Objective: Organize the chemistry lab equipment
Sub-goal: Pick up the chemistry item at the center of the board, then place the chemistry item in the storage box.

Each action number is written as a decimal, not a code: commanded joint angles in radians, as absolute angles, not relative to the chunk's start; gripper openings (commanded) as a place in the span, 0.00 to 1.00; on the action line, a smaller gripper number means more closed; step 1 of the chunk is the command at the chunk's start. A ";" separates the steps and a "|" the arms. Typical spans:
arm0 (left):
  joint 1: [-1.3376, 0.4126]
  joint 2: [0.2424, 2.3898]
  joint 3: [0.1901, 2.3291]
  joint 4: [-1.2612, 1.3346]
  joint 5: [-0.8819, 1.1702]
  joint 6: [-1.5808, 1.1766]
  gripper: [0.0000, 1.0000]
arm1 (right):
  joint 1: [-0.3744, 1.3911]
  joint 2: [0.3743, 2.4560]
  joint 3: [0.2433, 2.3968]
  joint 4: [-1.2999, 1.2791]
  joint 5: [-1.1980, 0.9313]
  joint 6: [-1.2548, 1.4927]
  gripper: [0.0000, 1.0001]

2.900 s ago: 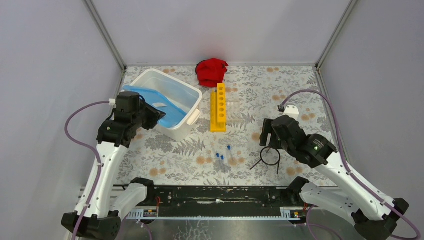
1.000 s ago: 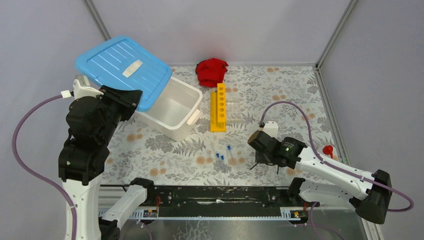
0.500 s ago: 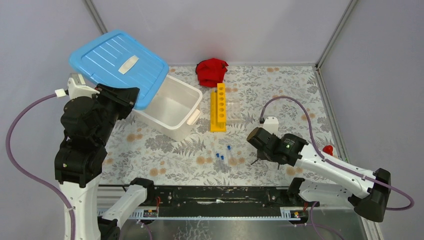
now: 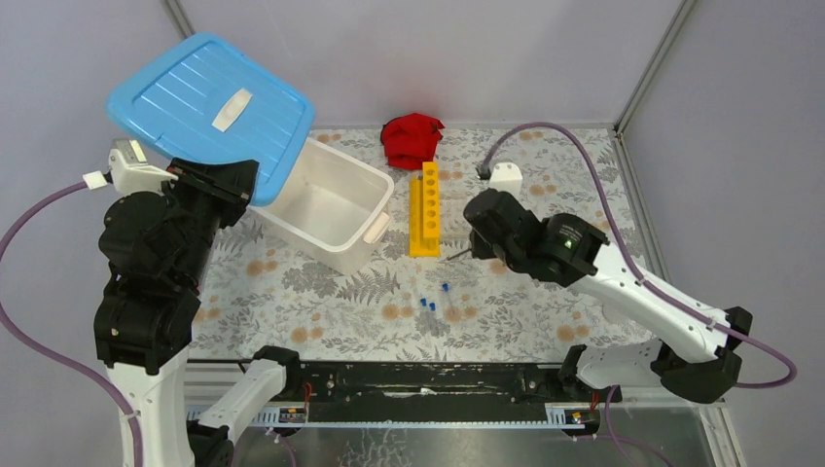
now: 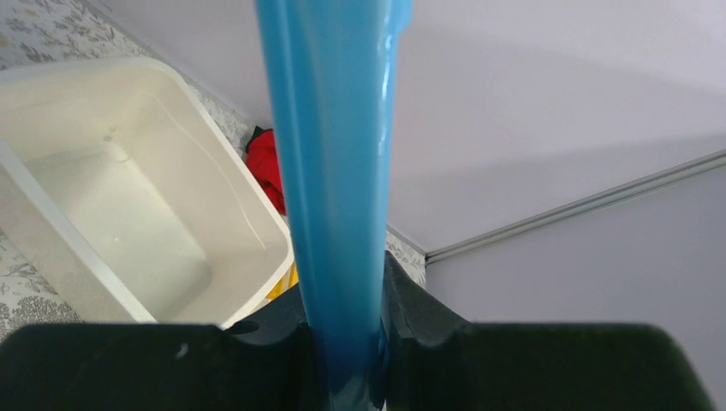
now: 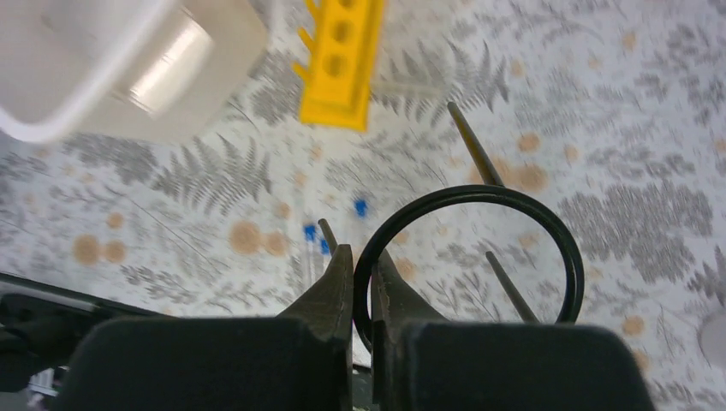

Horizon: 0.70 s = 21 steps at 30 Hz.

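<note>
Fern-patterned tabletop (image 4: 321, 292) spreads under both arms. The left gripper (image 5: 347, 347) clamps the blue lid (image 4: 209, 102) by its edge, held high, with the open white tub (image 4: 331, 204) below and ahead of it. The right gripper (image 6: 361, 287) pinches the black wire ring stand (image 6: 469, 192) above the table. The blue-capped tubes (image 6: 360, 207) and the yellow rack (image 6: 342, 51) lie beneath and beyond its fingertips.

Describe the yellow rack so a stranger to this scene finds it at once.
On the floral table, find the open white tub at the far left. Just right of it lies the long yellow holed rack, running front to back with a red cloth beyond its far end. It is the only yellow thing, with a row of round holes down its top.
</note>
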<state>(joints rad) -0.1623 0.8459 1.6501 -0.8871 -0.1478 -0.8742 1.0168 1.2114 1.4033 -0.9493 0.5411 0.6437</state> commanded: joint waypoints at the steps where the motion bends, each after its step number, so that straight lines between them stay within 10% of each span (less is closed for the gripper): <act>1: -0.166 0.833 1.670 -0.746 -0.203 -0.834 0.00 | 1.032 1.329 1.620 -0.839 0.547 0.498 0.00; 21: -0.163 0.753 1.606 -0.574 -0.445 -0.740 0.00 | 1.033 2.021 2.304 -0.405 0.195 0.279 0.00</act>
